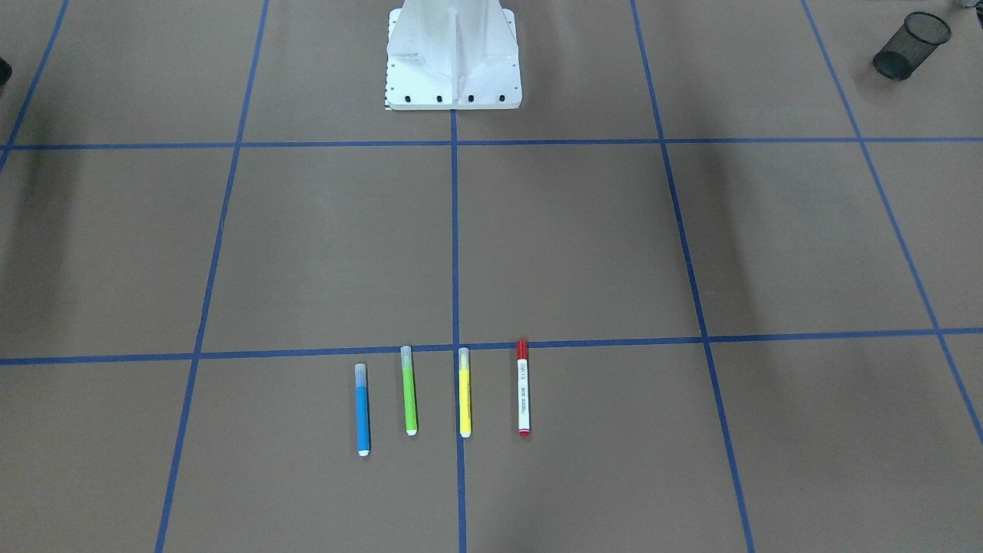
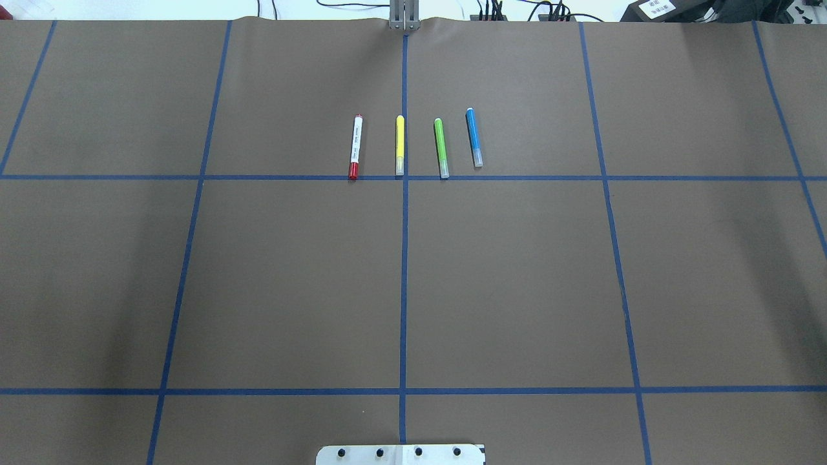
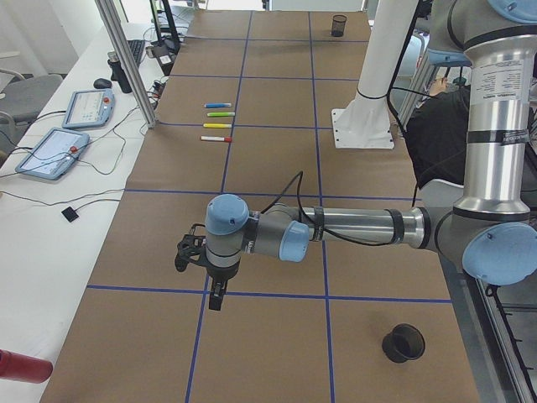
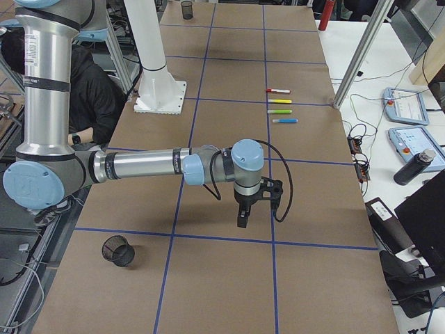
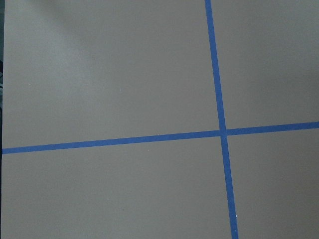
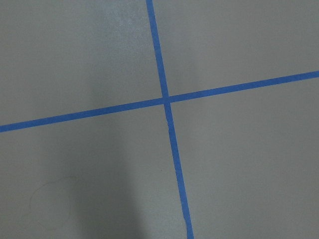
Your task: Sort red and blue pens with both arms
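Red pen (image 2: 355, 147) and blue pen (image 2: 474, 137) end a four-marker row — yellow marker (image 2: 400, 145) and green marker (image 2: 441, 147) between, none touching. Left gripper (image 3: 216, 296) and right gripper (image 4: 241, 220) hover well apart from them — both open.

A robotics lab was indicated: the bench (image 2: 291, 290) was covered in brown paper gridded with blue tape (image 2: 404, 258), teach pendants (image 3: 50, 154) were laid alongside, and a white robot pedestal (image 1: 453, 57) was bolted down.
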